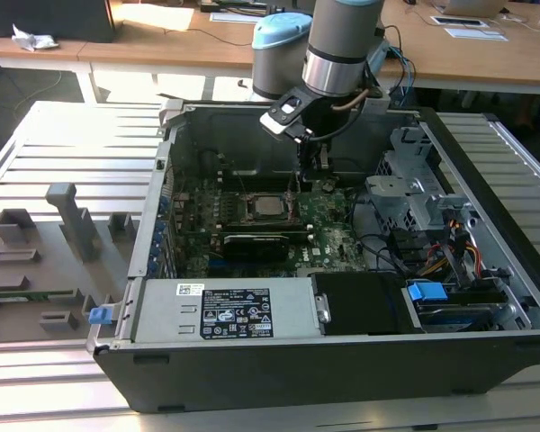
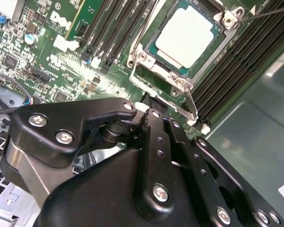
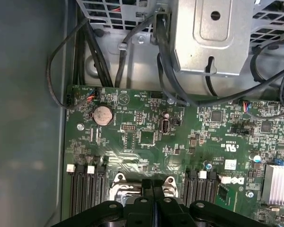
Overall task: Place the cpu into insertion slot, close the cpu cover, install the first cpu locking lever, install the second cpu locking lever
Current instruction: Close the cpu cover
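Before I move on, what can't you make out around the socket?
Second wrist view: the gripper covers one end of the lever; the picture edge cuts off a corner of the cover.
First wrist view: the gripper hides most of the socket.
Exterior view: the cpu shows, but whether the lever is latched is too small to tell.

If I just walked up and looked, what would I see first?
Probably the big grey and blue robot arm, reaching down into the open computer case in the exterior view. Next comes the cpu, a pale shiny square framed in silvery metal on the green motherboard in the second wrist view.
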You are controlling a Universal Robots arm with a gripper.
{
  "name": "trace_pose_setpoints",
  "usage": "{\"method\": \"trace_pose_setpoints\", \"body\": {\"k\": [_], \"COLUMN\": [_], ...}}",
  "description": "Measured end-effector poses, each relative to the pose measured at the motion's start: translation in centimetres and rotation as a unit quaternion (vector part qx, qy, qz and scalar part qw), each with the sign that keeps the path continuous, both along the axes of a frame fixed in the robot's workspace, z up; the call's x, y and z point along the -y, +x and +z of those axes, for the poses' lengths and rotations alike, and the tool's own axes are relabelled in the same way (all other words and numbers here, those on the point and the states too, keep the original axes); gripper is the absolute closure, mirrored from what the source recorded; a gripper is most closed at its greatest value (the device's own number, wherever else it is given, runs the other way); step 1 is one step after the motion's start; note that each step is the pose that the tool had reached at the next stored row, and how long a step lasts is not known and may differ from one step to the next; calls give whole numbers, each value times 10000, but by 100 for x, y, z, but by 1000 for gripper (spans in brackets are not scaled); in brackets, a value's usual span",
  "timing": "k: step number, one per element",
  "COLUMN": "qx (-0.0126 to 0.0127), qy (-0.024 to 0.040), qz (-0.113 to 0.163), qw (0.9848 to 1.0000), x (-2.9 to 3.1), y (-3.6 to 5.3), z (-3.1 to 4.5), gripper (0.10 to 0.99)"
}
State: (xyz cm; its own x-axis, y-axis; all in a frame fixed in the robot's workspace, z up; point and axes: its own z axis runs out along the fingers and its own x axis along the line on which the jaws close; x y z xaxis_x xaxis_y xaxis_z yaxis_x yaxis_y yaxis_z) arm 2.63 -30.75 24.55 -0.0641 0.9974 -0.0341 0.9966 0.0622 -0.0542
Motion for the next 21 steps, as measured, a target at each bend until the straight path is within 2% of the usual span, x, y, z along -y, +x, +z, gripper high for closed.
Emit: {"method": "trace_pose_setpoints", "body": {"k": [9, 17, 21], "qx": [0, 0, 0], "qy": [0, -1, 0], "qz": [1, 0, 0], "qw": [10000, 10000, 10000], "x": [0, 0, 0], "y": [-149, -319, -371], "z": [-1, -3, -5], "gripper": [980, 980, 980]}}
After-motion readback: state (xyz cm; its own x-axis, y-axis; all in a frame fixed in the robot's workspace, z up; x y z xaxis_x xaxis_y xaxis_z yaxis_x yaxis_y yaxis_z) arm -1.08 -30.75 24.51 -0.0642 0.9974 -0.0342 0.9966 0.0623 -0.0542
